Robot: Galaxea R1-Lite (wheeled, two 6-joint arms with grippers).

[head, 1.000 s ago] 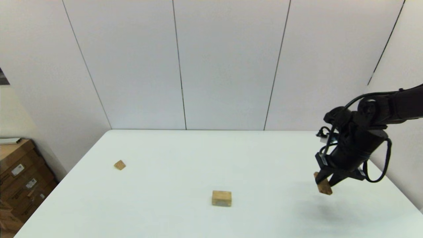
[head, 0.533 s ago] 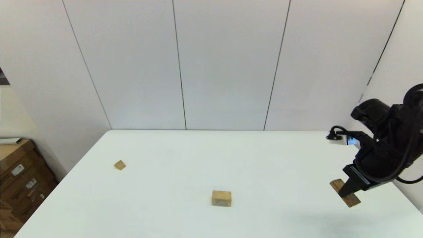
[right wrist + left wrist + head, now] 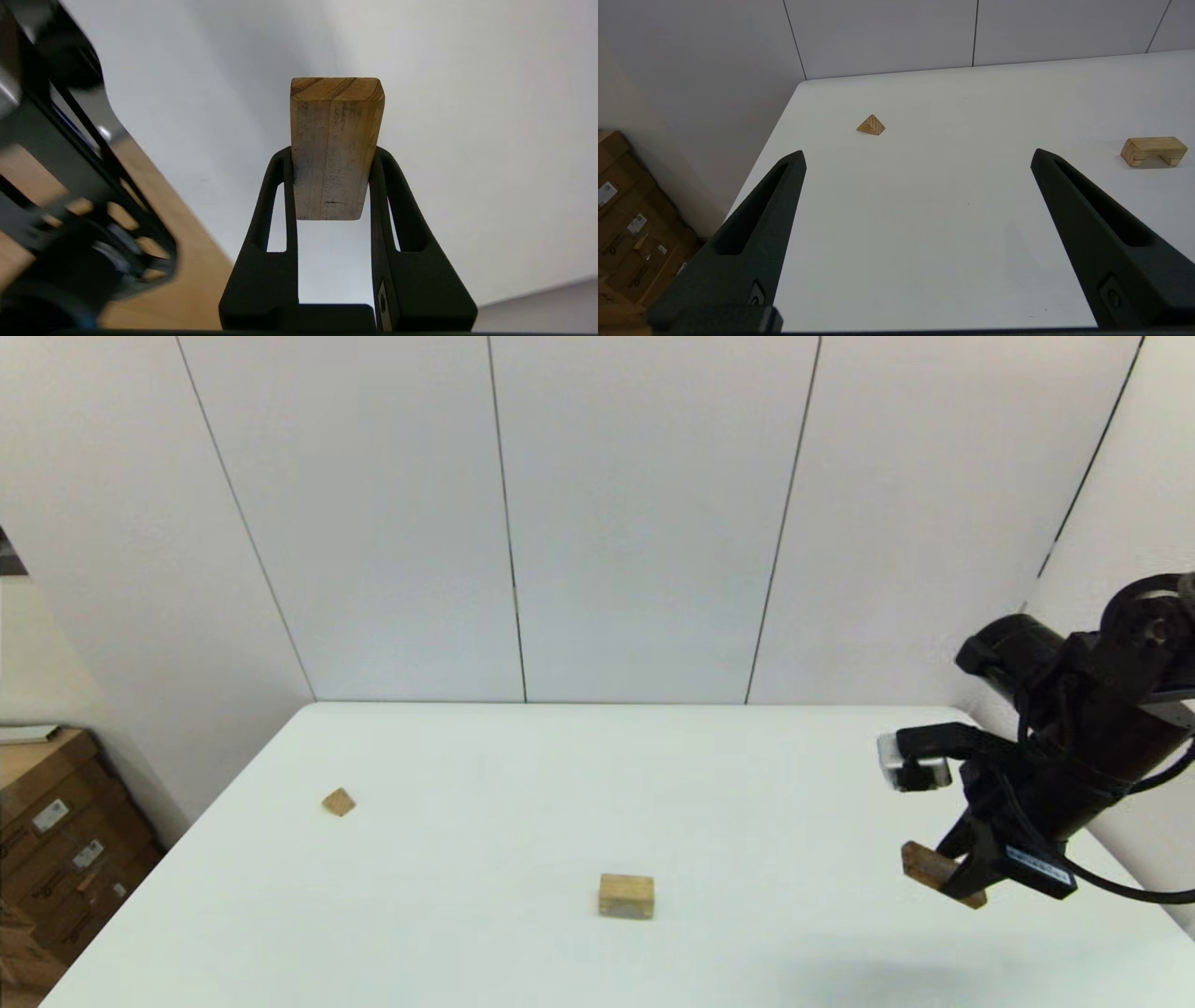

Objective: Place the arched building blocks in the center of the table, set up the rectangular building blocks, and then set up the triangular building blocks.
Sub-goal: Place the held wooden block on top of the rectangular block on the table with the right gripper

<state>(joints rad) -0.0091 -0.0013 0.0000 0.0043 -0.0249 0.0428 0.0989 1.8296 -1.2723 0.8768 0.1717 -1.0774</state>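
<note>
1. Right wrist view: the right tool [image 3: 332, 154] has its two black fingers [image 3: 273, 186] closed tight against the long sides of the rectangular block [image 3: 334, 144], a flat orange-brown slab whose end grain sticks out past the fingertips.
2. In the head view, that right tool [image 3: 966, 877] hangs above the right side of the white worktop [image 3: 467, 943], holding the rectangular block [image 3: 926, 863] clear of the surface and tilted, with a soft shadow on the worktop below it.
3. The left tool [image 3: 917, 156] hovers over the near left part of the worktop [image 3: 924, 242] with its fingers spread wide apart and nothing between them.
4. The arched block [image 3: 625, 896] sits flat on the worktop near the middle, toward the front edge; the left wrist view shows its notch facing down [image 3: 1153, 150].
5. Farther back and to the left, well apart from the others, the small triangular block [image 3: 338, 801] rests with its ridge up [image 3: 871, 125].
</note>
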